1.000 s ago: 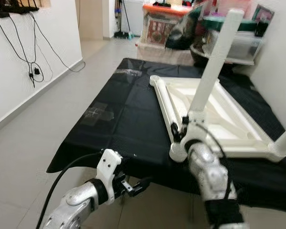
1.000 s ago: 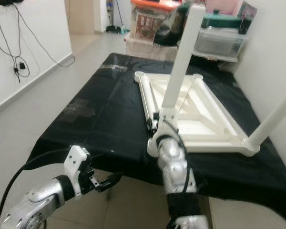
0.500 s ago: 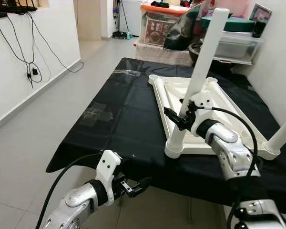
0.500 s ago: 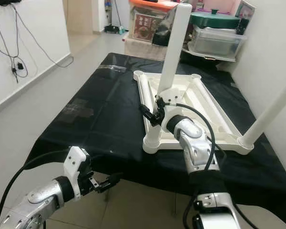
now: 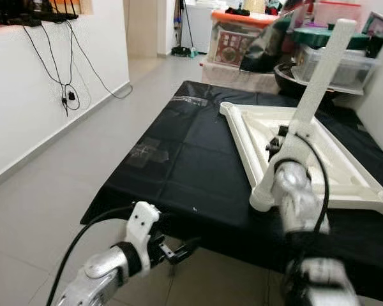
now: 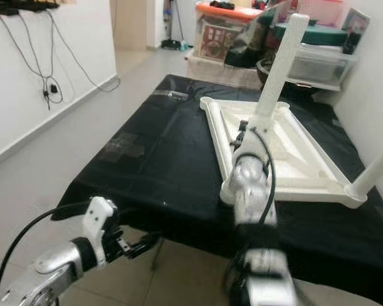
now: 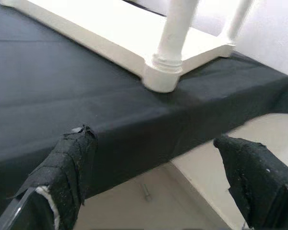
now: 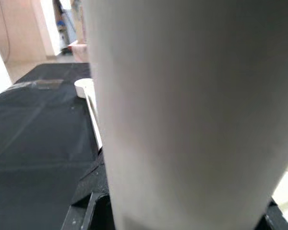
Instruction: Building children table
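A white children's table top [image 5: 345, 172] lies upside down on a table under a black cloth [image 5: 179, 159]. A white leg [image 5: 322, 70] stands tilted in its near left corner socket [image 5: 263, 199]. My right gripper [image 5: 277, 137] is low on that leg, and in the right wrist view the leg [image 8: 192, 110] sits between the black fingers [image 8: 86, 211], shut on it. A second leg [image 6: 376, 172] rises at the near right corner. My left gripper [image 7: 158, 182] hangs open and holds nothing, below the cloth's front edge [image 5: 179, 247].
Plastic storage boxes [image 5: 233, 41] and a clear bin [image 6: 322, 60] crowd the floor behind the table. Cables [image 5: 67, 95] hang on the white wall to the left, with open tiled floor [image 5: 64, 172] beside it. A wall stands close on the right.
The camera has shifted. My right arm has swung from the leg's right side round in front of it and looks blurred, with the gripper still on the leg. The left arm has not moved.
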{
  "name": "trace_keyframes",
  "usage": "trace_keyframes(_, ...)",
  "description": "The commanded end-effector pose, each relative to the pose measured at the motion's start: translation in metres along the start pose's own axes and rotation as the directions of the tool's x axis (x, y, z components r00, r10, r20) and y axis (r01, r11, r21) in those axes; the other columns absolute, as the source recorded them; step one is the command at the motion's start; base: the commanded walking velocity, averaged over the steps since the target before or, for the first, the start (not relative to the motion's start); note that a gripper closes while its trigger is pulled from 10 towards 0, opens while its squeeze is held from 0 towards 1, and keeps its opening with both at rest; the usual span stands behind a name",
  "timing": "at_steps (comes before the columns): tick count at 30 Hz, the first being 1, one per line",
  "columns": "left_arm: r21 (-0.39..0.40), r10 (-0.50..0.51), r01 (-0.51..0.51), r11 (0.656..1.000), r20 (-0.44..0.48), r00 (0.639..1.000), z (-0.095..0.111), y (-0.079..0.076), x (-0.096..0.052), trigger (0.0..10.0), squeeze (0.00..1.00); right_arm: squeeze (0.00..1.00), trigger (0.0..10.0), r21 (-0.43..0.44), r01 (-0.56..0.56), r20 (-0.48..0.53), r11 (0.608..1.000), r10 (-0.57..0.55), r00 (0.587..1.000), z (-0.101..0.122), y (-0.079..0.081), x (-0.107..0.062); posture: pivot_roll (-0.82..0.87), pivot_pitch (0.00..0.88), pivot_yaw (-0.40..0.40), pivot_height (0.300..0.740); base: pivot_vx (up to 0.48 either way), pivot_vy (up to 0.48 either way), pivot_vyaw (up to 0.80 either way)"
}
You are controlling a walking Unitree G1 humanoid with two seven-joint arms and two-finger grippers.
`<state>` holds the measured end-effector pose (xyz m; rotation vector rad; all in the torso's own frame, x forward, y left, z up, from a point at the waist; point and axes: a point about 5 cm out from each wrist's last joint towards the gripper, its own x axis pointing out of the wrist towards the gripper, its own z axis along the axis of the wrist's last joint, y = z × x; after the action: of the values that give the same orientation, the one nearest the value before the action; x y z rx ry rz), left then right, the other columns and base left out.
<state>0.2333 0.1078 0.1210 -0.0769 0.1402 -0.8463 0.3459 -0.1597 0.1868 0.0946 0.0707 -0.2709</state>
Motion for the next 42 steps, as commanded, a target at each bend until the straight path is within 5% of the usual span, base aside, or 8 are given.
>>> trace_keyframes(1,-0.011,-0.018,0.018,1.000,-0.009,1.000,-0.001,-0.003,0.001,10.0,0.00,0.00,10.0,-0.011,-0.097,-0.163,0.995,0.094,0.982,-0.034,0.012,-0.010,0.10,0.000,-0.095,0.740,0.000,0.000,0.00)
trace_keyframes(3,-0.012,-0.028,0.028,1.000,-0.008,1.000,0.000,-0.004,0.003,10.0,0.00,1.00,10.0,0.063,-0.246,-0.075,0.967,0.251,0.965,-0.027,0.027,-0.021,0.10,0.000,-0.091,0.740,0.000,0.000,0.00)
trace_keyframes(9,-0.003,-0.028,0.028,1.000,-0.006,1.000,0.001,0.000,0.004,10.0,0.00,1.00,10.0,0.087,-0.411,0.001,0.908,0.412,0.911,-0.011,0.035,-0.016,0.10,0.000,-0.089,0.740,0.000,0.000,0.00)
trace_keyframes(10,0.007,-0.029,0.029,1.000,-0.002,1.000,0.004,0.003,0.005,10.0,0.00,0.00,10.0,0.197,-0.624,0.027,0.756,0.632,0.775,0.012,0.046,-0.011,0.09,0.000,-0.082,0.740,0.000,0.000,0.00)
trace_keyframes(21,0.001,-0.048,0.048,0.999,0.004,0.999,0.003,-0.001,0.011,10.0,0.00,0.00,10.0,0.003,-0.821,0.092,0.570,0.818,0.568,0.043,0.053,-0.013,0.10,0.000,-0.091,0.740,0.000,0.000,0.00)
trace_keyframes(24,0.000,-0.030,0.030,1.000,0.008,1.000,0.004,0.000,0.009,10.0,0.00,0.00,0.0,-0.026,-0.847,0.042,0.532,0.847,0.530,0.033,0.056,-0.006,0.12,0.000,-0.110,0.740,0.000,0.000,0.00)
trace_keyframes(38,-0.009,-0.019,0.019,1.000,0.008,1.000,0.003,-0.001,0.006,10.0,0.00,0.00,0.0,0.069,0.171,-0.165,0.983,-0.158,0.974,-0.012,-0.016,0.014,0.11,0.000,-0.104,0.740,0.000,0.000,0.00)
trace_keyframes(42,-0.039,-0.018,0.018,0.999,0.012,1.000,0.002,-0.003,0.005,10.0,0.00,0.00,10.0,0.112,0.045,-0.131,0.993,-0.030,0.991,-0.004,0.014,-0.009,0.09,0.000,-0.084,0.740,0.000,0.000,0.00)
